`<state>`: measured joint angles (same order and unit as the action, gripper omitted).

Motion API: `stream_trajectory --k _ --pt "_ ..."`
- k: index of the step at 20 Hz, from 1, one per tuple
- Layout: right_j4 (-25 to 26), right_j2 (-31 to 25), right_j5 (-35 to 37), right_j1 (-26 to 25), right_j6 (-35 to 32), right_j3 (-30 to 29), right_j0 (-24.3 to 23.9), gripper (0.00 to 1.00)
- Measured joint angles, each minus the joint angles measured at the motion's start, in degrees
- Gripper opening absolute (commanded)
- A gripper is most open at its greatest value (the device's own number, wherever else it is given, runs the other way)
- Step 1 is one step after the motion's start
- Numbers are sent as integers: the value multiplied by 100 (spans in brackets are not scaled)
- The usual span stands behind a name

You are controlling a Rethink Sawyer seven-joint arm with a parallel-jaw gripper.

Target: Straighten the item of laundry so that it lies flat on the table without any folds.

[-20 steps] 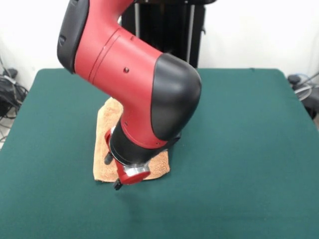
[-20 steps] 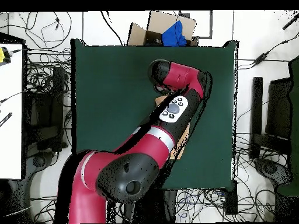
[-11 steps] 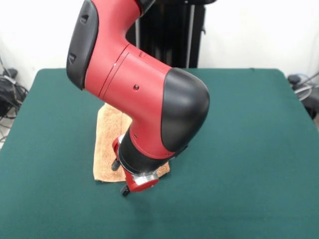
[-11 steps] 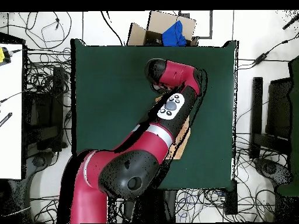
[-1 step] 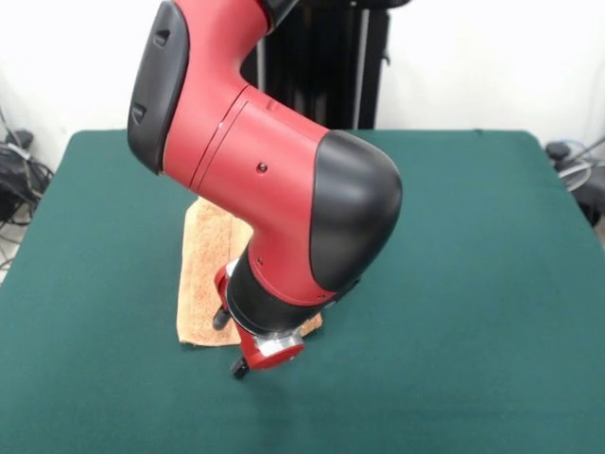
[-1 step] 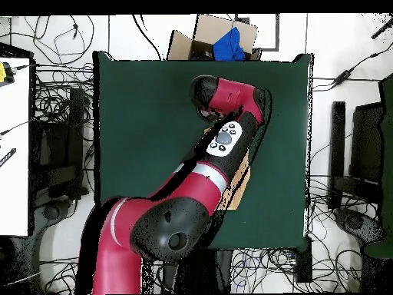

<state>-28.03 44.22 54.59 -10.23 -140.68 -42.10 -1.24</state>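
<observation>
Where arm (image 5: 274,180) looms — towel (image 5: 203,274) half-hidden.

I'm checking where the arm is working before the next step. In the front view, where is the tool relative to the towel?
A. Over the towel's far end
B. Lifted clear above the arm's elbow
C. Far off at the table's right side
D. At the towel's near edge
D: the tool sits low at the near edge of the towel, on the green table.

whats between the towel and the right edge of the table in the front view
Nothing but bare green top: in the front view the table runs clear from the towel to its right edge. The arm covers the towel's right part, so its exact right border is hidden.
</observation>
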Motion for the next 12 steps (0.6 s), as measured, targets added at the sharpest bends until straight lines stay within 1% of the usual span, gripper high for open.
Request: stream_trajectory --k 8,12 --pt "2 17 0 -4 0 5 1 100" --pt "161 97 -1 -11 0 14 0 100"
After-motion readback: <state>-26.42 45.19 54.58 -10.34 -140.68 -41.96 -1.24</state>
